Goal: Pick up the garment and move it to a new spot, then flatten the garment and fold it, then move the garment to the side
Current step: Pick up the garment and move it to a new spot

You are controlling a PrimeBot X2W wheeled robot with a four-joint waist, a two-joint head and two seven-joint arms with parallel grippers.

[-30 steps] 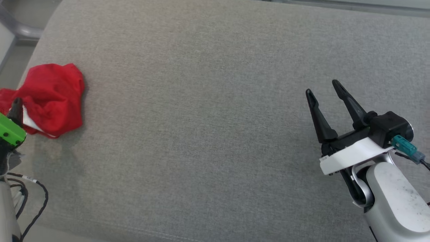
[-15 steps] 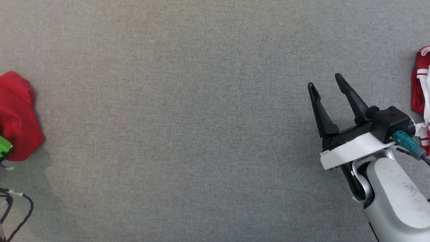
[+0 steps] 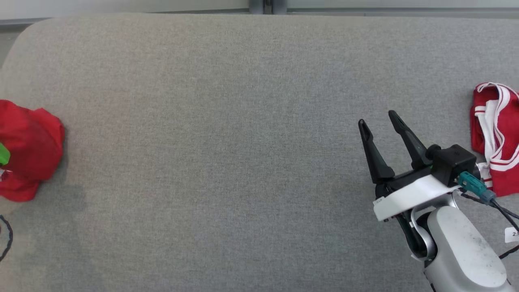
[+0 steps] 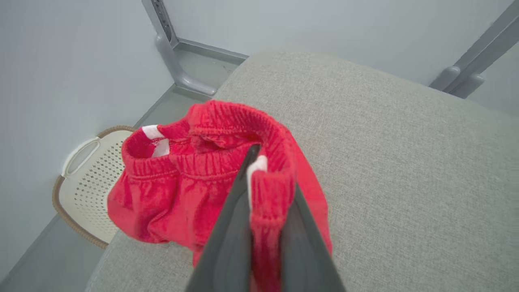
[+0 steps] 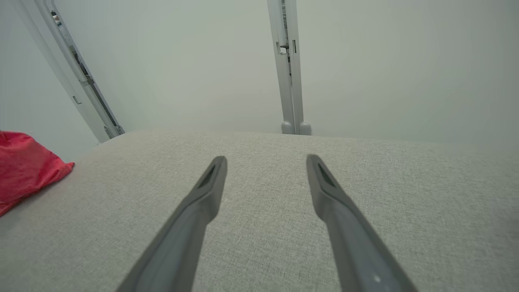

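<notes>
The right gripper is sitting at the lower right of the head view. Its two long dark fingers are standing spread wide and pointing up and slightly left, and its pale forearm is reaching in from the bottom right corner. At the bottom centre of the left wrist view, the left gripper is pinching a fold of the red shorts between nearly closed fingers.
</notes>
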